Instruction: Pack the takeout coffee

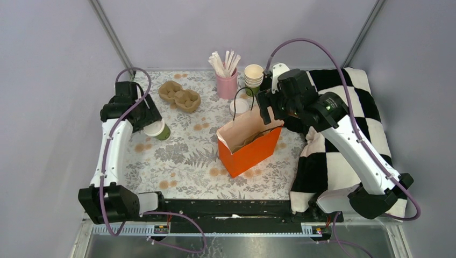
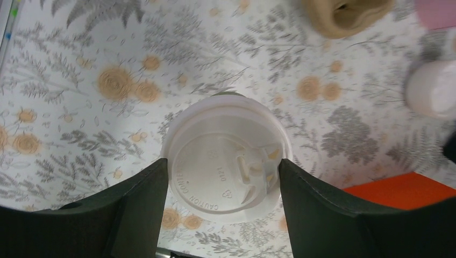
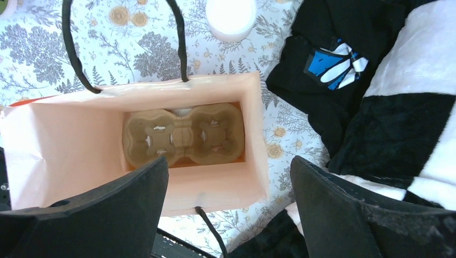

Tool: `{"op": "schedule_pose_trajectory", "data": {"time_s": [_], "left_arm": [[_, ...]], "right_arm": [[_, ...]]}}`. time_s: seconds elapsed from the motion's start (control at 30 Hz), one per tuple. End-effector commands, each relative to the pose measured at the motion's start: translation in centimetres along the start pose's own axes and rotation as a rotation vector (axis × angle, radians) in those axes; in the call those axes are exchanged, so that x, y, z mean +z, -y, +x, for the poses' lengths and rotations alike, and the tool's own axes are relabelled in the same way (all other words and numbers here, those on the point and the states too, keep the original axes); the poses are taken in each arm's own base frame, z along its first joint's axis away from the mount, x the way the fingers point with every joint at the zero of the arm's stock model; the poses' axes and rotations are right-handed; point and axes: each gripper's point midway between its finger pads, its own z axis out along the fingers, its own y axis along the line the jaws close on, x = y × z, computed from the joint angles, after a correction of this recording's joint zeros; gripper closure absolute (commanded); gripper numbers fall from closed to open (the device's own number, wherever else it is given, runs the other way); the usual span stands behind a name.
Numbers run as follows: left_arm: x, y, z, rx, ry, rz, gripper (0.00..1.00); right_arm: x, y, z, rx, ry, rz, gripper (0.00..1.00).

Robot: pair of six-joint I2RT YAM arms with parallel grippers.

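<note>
Left claw (image 2: pixel 223 161): you're pinching the small green-sided paper cup (image 1: pixel 163 132) by its sides, with the round white plastic lid (image 2: pixel 218 134) on top. It's tilted over the flower-print table (image 2: pixel 80 107), well apart from the bag.
Right claw (image 3: pixel 228 161): spread wide over the orange paper bag (image 3: pixel 255 140), gripping nothing. It's probably guarding the mouth.
Brown pulp cup carrier (image 3: pixel 183 134): lies at the bag's bottom, ready for your cup.
</note>
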Motion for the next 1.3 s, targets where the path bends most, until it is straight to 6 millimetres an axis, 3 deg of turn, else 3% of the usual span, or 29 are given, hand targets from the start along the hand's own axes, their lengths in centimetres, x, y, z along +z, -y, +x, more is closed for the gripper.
{"op": "schedule_pose_trajectory", "data": {"time_s": [0.0, 0.2, 0.37, 0.53, 0.8, 1.1, 1.27], "left_arm": [[-4.5, 3.8, -3.5, 0.018, 0.124, 0.149, 0.29], [-9.5, 7.3, -5.7, 0.085, 0.224, 0.297, 0.30], [-13.8, 9.3, -6.4, 0.139, 0.295, 0.433, 0.31], [-17.9, 12.1, -5.6, 0.248, 0.345, 0.576, 0.32], [-21.2, 14.7, -2.7, 0.403, 0.357, 0.726, 0.34], [-24.0, 16.6, -0.7, 0.507, 0.357, 0.866, 0.34], [-25.6, 17.7, 0.5, 0.558, 0.350, 0.952, 0.34]], "right_arm": [[-1.9, 1.4, -1.5, 0.047, 0.008, 0.018, 0.10], [-2.2, 2.6, -1.3, 0.169, -0.053, -0.034, 0.16], [-0.9, 1.5, 0.0, 0.159, -0.127, -0.108, 0.24], [1.6, 1.4, 1.2, 0.123, -0.167, -0.116, 0.30], [4.4, 2.9, 1.6, 0.068, -0.194, -0.037, 0.45], [5.3, 3.3, 1.6, 0.072, -0.178, -0.010, 0.53], [5.7, 3.4, 1.7, 0.034, -0.174, -0.017, 0.65]]}}
